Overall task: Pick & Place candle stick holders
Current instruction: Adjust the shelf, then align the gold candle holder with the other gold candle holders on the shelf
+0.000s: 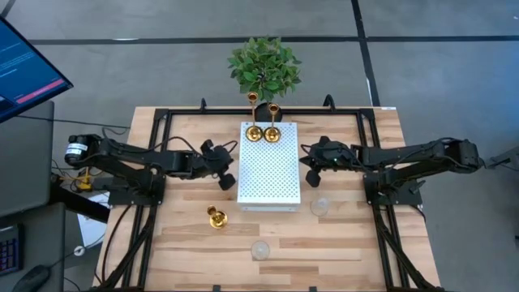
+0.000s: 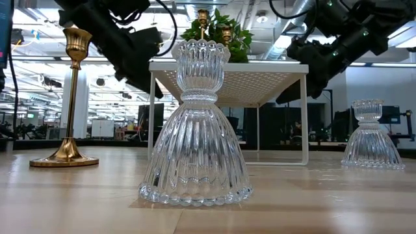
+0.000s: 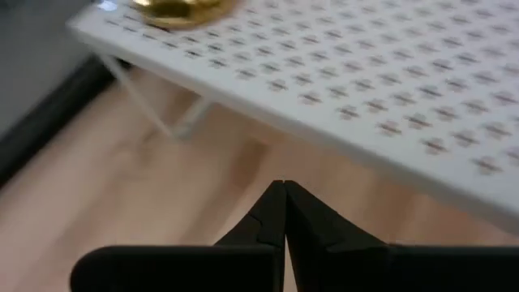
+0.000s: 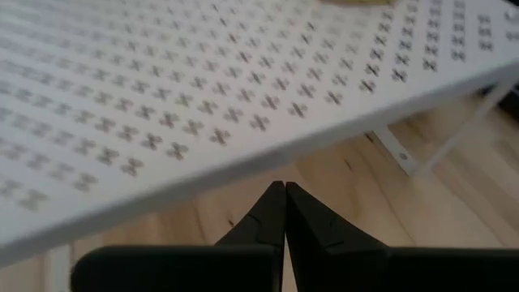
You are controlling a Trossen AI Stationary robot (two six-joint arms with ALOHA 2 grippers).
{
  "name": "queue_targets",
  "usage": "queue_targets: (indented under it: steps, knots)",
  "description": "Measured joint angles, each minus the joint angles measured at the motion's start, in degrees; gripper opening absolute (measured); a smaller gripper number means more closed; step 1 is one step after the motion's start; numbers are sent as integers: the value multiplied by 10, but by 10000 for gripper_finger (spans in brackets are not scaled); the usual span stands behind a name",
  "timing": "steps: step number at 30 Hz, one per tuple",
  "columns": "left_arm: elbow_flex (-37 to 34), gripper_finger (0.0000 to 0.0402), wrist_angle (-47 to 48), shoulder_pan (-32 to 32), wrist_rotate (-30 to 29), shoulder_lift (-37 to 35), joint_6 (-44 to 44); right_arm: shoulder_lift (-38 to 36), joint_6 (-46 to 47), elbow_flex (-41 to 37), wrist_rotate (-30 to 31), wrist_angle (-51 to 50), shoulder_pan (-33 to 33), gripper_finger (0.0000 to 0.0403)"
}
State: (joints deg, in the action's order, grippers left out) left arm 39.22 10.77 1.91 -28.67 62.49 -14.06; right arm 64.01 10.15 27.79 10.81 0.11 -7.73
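On the wooden worktop (image 1: pixel 349 243) a white perforated rack (image 1: pixel 270 174) stands at the middle, reaching toward the far edge. Two gold holders (image 1: pixel 254 130) (image 1: pixel 272 132) stand upright side by side at the rack's far end, their round bases nearly touching; in the low view their tops (image 2: pixel 203 15) (image 2: pixel 225 30) show above the rack in front of the plant (image 1: pixel 264 66), which sits just beyond the far edge. A third gold holder (image 1: pixel 215 216) stands on the bare wood near the rack's near-left corner, upright on its round base (image 2: pixel 64 160). One glass holder (image 1: pixel 260 250) stands close to the near edge, about level with the rack's middle, and fills the low view (image 2: pixel 196 130). The other glass holder (image 1: pixel 320 206) stands just beside the rack's near-right corner, and shows smaller in the low view (image 2: pixel 372 138).

The left gripper (image 1: pixel 228 178) hangs just beside the rack's left edge, its fingers (image 3: pixel 268 219) pressed together and holding nothing. The right gripper (image 1: pixel 312 173) hangs just beside the rack's right edge, fingers (image 4: pixel 268 215) likewise closed and empty. Both wrist views look across the rack's top from its edge; the left one catches a gold base (image 3: pixel 178 10) at the far end.

A monitor (image 1: pixel 24 69) stands off the worktop's far-left corner.
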Motion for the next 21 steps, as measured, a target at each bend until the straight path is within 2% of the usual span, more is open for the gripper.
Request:
queue_targets:
  steps: [5,11,17,21]
  knots:
    - [0,3,42,0,-45,-48,13,-2,-5,0,21,-29,-9,0]
    - [0,3,61,4,-23,-134,72,-31,-48,0,32,-49,-23,0]
    - [-2,3,152,30,-17,-216,54,-109,-76,0,70,-113,-31,0]
    - [-41,3,158,61,-17,-271,46,-182,-78,0,77,-173,-43,0]
